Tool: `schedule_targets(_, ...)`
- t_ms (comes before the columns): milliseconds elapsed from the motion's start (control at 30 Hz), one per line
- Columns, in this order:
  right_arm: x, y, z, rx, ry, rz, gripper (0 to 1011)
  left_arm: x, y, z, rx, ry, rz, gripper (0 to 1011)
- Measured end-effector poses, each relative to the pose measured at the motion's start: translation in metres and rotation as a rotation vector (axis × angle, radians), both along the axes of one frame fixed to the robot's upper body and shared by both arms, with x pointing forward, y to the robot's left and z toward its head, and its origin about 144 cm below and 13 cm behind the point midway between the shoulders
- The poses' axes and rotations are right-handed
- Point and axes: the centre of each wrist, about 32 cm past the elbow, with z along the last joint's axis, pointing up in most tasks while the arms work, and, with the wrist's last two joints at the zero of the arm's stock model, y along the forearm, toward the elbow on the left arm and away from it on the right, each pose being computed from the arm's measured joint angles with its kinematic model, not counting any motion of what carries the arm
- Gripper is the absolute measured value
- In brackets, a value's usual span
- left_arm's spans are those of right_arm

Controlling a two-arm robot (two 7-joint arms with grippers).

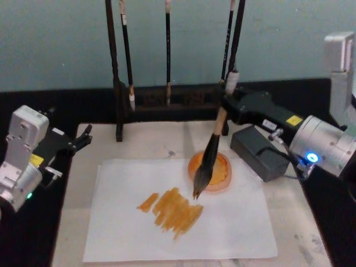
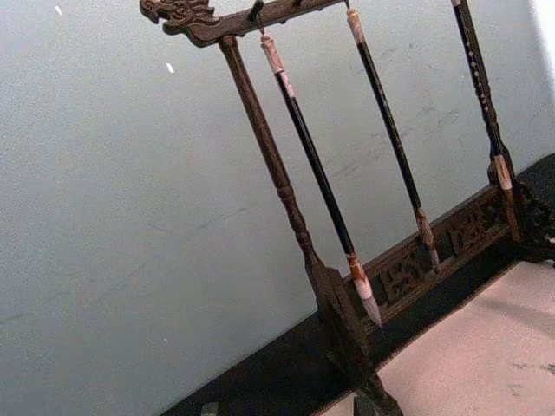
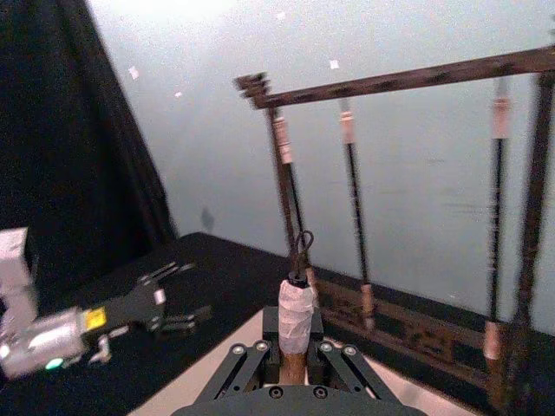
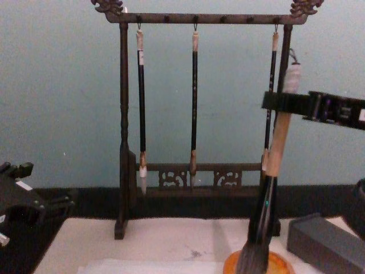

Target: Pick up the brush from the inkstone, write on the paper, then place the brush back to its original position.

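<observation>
Head view: brush (image 1: 211, 153) in right gripper (image 1: 228, 105), tip over paper (image 1: 233, 222), beside orange inkstone (image 1: 223, 167).

Orange strokes (image 1: 173, 211) on white paper (image 1: 233, 225), pale-handled, black-bristled brush (image 1: 213, 147), orange inkstone (image 1: 222, 170).

Reaching in from right with right arm, forearm angled toward centre. Clamping upper handle of brush (image 1: 211, 153) with right gripper (image 1: 225, 108), wrist roughly level. Parked low at left with left gripper (image 1: 83, 138), fingers (image 1: 87, 130) spread apart.
</observation>
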Motion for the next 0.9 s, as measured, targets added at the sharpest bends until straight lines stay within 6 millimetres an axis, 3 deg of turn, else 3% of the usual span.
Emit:
schedule_targets(433,-0.021,0.022,0.002,-0.222,-0.17,0.084,162,0.0,0.0,0.0,0.0,0.0,0.0,1010)
schedule_targets(900,-0.021,0.028,0.008,-0.24,-0.201,0.108,162,0.0,0.0,0.0,0.0,0.0,0.0,1009)
